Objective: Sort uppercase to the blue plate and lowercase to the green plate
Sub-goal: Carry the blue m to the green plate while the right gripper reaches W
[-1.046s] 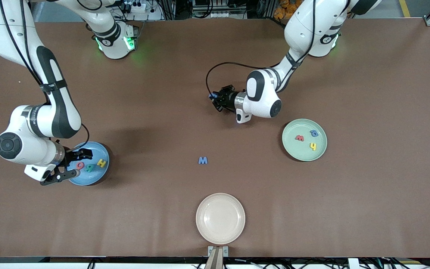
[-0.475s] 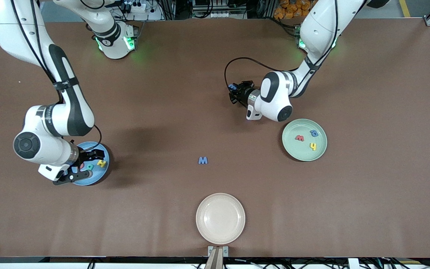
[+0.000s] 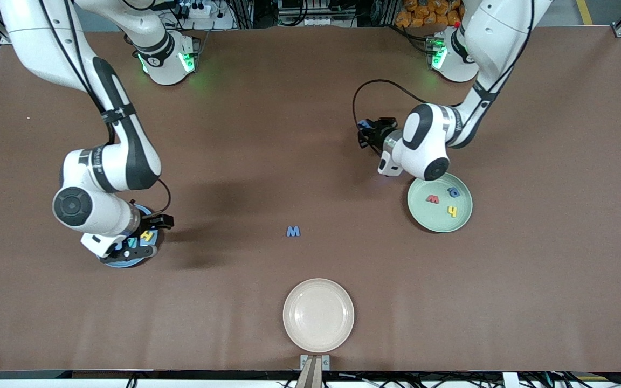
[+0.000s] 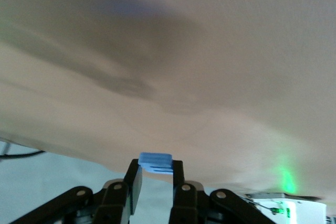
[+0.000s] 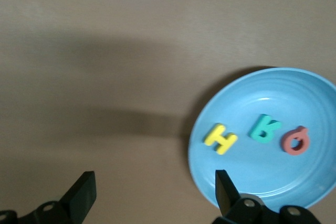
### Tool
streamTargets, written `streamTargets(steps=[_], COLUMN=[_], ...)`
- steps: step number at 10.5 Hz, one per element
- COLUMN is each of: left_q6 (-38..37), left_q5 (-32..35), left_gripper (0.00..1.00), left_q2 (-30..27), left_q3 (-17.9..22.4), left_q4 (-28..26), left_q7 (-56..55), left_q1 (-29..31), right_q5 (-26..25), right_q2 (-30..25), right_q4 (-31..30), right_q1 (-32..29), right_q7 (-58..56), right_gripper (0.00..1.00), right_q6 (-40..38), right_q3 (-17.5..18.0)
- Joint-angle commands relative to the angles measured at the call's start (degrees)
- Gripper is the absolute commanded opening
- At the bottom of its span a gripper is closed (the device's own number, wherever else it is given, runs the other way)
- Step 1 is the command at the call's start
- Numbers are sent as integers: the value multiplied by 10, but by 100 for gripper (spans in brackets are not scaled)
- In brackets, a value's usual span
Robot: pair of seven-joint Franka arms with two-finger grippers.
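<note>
A small blue letter (image 4: 156, 162) was pinched tight in the left hand (image 3: 365, 131), up in the air over bare counter (image 3: 547, 134) near the green plate (image 3: 464, 215). On that plate lay a red w (image 3: 432, 199), a blue a (image 3: 454, 192) and a yellow h (image 3: 452, 211). The blue plate (image 5: 304, 85) at the right arm's end held a yellow H (image 5: 220, 138), a teal R (image 5: 265, 128) and a red Q (image 5: 295, 140). The right hand (image 3: 149, 236) hung wide open over that plate, holding nothing. A bigger blue M (image 3: 293, 231) lay alone mid-counter. A cream plate (image 3: 318, 315) sat nearest the camera.
</note>
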Motion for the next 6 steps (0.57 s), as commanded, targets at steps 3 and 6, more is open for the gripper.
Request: streamTargets(steps=[3, 6], left_q6=[-71, -74], left_q5=[126, 203], left_gripper=[12, 12], left_q2=[-57, -69], left_q3=[1, 26], left_q4=[-9, 12], left_q7=[47, 89], left_q1=[72, 102], right_q5=[59, 61], right_q2=[-1, 27], right_q4=[18, 53], right_q1=[51, 79], right_q7=[59, 87], right_gripper=[100, 100], right_q6=[1, 6], right_q3=[11, 11])
